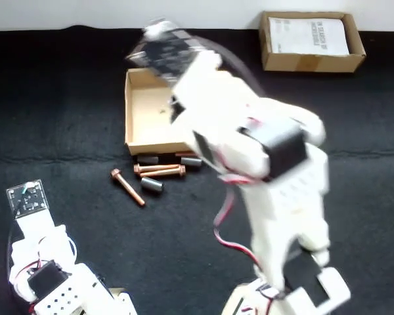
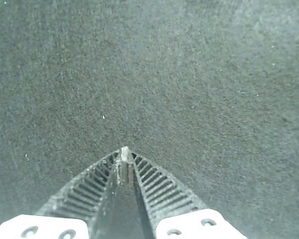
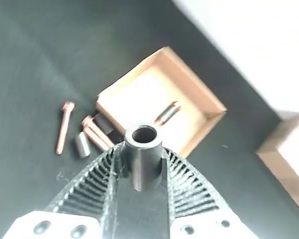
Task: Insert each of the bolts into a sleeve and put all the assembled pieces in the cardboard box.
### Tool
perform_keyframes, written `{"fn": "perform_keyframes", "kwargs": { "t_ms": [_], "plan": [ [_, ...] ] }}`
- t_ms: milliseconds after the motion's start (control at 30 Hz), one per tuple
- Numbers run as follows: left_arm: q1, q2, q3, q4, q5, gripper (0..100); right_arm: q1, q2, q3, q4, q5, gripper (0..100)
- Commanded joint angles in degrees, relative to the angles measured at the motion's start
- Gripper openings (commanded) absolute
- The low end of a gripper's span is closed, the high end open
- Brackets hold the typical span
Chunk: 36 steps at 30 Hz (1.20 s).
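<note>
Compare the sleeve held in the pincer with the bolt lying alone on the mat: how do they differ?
The sleeve is dark; the bolt is copper-coloured. The sleeve is a short hollow tube; the bolt is long, slim and headed. The sleeve is clamped in the right pincer, off the mat; the bolt lies flat on it. Both are round and not yet assembled.

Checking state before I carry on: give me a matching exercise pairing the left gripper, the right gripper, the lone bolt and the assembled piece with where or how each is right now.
Things:
1. left gripper
2. right gripper
3. lone bolt
4. assembled piece

States:
A. inside the cardboard box
B. jaws shut on a dark sleeve
C. lying by itself on the black mat
D. jaws shut, nothing held, over bare mat

Pairs: 1-D, 2-B, 3-C, 4-A.
</note>
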Motion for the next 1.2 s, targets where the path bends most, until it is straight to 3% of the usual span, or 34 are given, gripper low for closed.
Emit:
{"fn": "perform_keyframes", "kwargs": {
  "t_ms": [0,200,400,733,900,1167],
  "plan": [
    [1.1,-0.4,1.1,0.1,-0.3,1,6.0,-7.9,-2.2,0.6,-5.9,0.9],
    [9.7,-0.6,0.6,-0.2,1.0,1,16.3,-16.0,-2.2,0.7,-17.5,0.8],
    [17.0,-0.6,-5.9,-1.5,18.1,1,23.6,-25.1,8.6,0.6,-22.6,0.8],
    [31.6,-0.4,-17.9,-1.1,32.1,1,24.0,-44.2,41.9,0.4,-22.6,0.8],
    [35.8,1.2,-20.4,-1.1,34.1,1,24.0,-51.2,56.6,-2.2,-22.6,0.8],
    [37.0,28.4,-35.9,-1.1,36.1,1,24.0,-62.2,76.9,-14.3,-21.7,0.8]
  ]
}}
